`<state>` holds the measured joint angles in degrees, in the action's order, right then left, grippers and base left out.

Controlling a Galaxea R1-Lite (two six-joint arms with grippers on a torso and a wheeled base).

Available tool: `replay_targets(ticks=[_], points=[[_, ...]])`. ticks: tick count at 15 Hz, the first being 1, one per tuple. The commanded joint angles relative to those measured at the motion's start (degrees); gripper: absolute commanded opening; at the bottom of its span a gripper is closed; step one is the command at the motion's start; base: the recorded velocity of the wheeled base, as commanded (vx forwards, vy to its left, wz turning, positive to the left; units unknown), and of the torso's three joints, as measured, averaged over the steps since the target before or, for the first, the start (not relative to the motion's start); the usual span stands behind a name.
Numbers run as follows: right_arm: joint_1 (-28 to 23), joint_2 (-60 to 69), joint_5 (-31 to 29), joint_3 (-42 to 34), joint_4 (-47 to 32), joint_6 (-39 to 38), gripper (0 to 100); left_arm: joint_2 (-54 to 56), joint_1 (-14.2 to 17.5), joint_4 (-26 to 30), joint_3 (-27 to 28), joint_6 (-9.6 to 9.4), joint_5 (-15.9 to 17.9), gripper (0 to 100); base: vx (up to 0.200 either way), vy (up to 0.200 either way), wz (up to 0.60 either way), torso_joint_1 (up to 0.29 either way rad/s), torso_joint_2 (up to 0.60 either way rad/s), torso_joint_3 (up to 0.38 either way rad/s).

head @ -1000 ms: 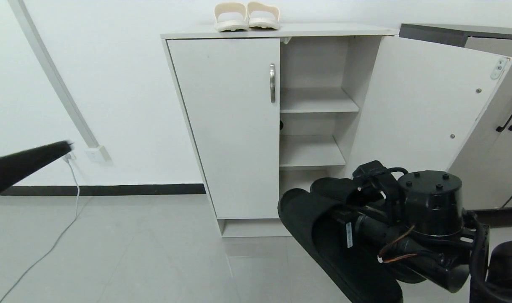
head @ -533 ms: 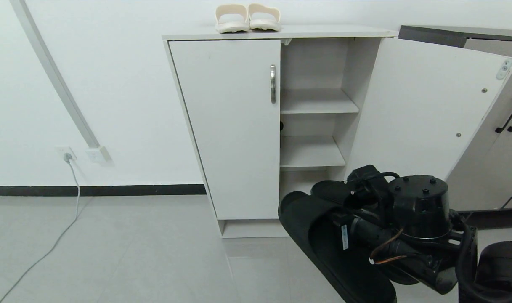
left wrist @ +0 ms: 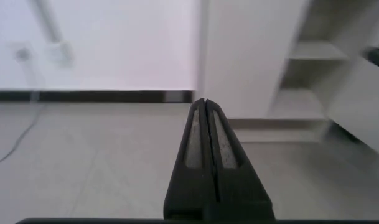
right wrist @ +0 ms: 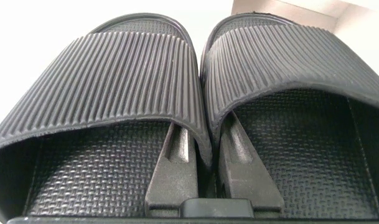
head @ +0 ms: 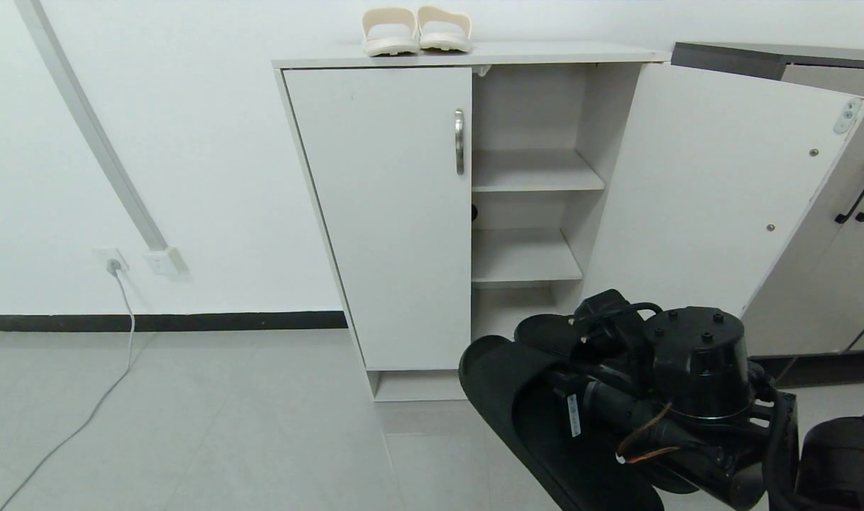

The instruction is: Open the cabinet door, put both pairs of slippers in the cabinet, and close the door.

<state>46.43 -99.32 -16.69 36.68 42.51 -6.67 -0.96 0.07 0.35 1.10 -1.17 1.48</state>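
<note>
A pair of black slippers (head: pixel 517 397) hangs low in front of the white cabinet (head: pixel 375 213), below its open right half. My right gripper (right wrist: pixel 208 165) is shut on the black slippers (right wrist: pixel 139 81), one finger inside each, pinching their adjoining side walls. The cabinet's right door (head: pixel 701 184) stands swung open, showing bare shelves (head: pixel 524 255); the left door is closed. A pair of beige slippers (head: pixel 416 30) sits on the cabinet top. My left gripper (left wrist: pixel 205 109) is shut with nothing in it, above the floor to the left of the cabinet (left wrist: pixel 251 56).
A grey cabinet with black handles (head: pixel 857 191) stands right behind the open door. A wall socket with a cable (head: pixel 112 266) trailing over the floor is at the left. Grey tiled floor (head: pixel 226 426) lies open before the cabinet.
My left arm has dropped out of the head view. The right arm with the black slippers has sunk a little and shifted slightly left.
</note>
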Motion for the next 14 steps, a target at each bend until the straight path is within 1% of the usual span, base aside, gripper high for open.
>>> replay_targets(ticks=[1, 3, 5, 6, 7, 8, 9, 10, 11, 13, 14], points=[[0.5, -0.2, 0.0, 0.0, 0.0, -0.1, 0, 1.0, -0.1, -0.4, -1.1, -1.99, 1.2, 0, 0.000, 0.000, 0.00, 0.000, 0.00, 0.000], [0.6, -1.2, -1.5, 1.1, 0.0, -0.1, 0, 1.0, -0.1, -0.2, -1.1, -1.73, 1.2, 0, 0.000, 0.000, 0.00, 0.000, 0.00, 0.000], [0.6, -6.4, -7.6, 7.6, 0.2, -1.4, 0, 1.0, -0.1, -0.2, -1.1, -0.76, 1.1, 0, 0.000, 0.000, 0.00, 0.000, 0.00, 0.000], [0.7, -8.2, -9.4, 9.8, 0.4, -2.6, 0, 1.0, -0.1, -0.2, -1.1, -0.50, 1.0, 0, 0.000, 0.000, 0.00, 0.000, 0.00, 0.000], [0.6, -11.2, -13.0, 13.6, 0.4, -5.0, 0, 1.0, -0.1, -0.2, -1.1, -0.68, 1.0, 0, 0.000, 0.000, 0.00, 0.000, 0.00, 0.000], [0.5, -12.1, -14.2, 15.0, 0.4, -5.5, 0, 1.0, -0.1, -0.2, -1.1, -0.68, 1.0, 0, 0.000, 0.000, 0.00, 0.000, 0.00, 0.000], [-0.1, -15.0, -16.0, 18.9, 0.4, -5.6, 0, 1.0, -0.1, -0.2, -1.1, -0.59, 1.0, 0, 0.000, 0.000, 0.00, 0.000, 0.00, 0.000], [-0.4, -16.6, -17.2, 21.0, 0.4, -5.5, 0, 1.0, -0.1, -0.2, -1.1, -0.59, 1.0, 0, 0.000, 0.000, 0.00, 0.000, 0.00, 0.000], [-0.7, -18.2, -20.7, 22.8, 0.4, -5.5, 0, 1.0, -0.1, -0.2, -1.0, -0.59, 1.0, 0, 0.000, -0.200, 0.00, 0.007, 0.00, 0.002], [-1.2, -19.5, -24.2, 24.3, 0.6, -5.5, 0, 1.0, -0.1, -0.2, -1.1, -0.59, 1.0, 0, 0.000, -0.200, 0.00, 0.000, 0.00, 0.005], [-1.3, -19.5, -24.3, 24.3, 0.6, -5.4, 0, 1.0, -0.1, -0.2, -1.1, -0.59, 1.0, 0, 0.000, -0.200, 0.00, 0.002, 0.00, -0.002]])
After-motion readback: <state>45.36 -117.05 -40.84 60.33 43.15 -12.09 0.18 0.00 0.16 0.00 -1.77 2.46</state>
